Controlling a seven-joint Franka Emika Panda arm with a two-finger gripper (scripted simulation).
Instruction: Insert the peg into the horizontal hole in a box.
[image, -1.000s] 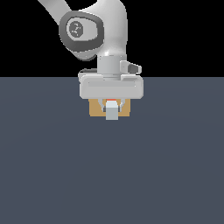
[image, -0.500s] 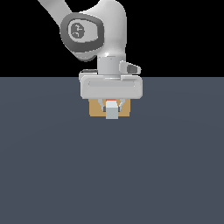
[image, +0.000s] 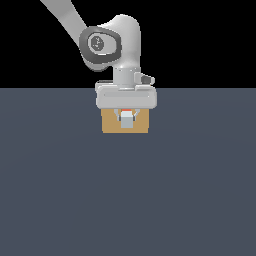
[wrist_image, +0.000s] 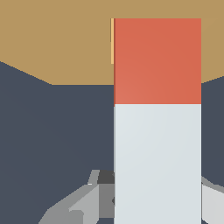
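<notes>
The peg is going into the box

The gripper (image: 127, 119) is squeezed tight on the peg (wrist_image: 157, 118), holding it by its pale grey-white half so the orange-red half sticks out in front. The peg lies flat because the hole (wrist_image: 112, 41) goes sideways into the box (image: 141, 125), not down. The box sits just past the gripper's fingers, right behind them in the exterior view, so close that only its tan face shows around them. In the wrist view the orange-red tip reaches the tan face, and a thin strip of lighter orange peeks out beside it. That strip looks like the edge of the hole, so the tip seems to be at the hole or just inside. How deep it is, I cannot tell. The grey floor (image: 125, 200) lies under everything.
</notes>
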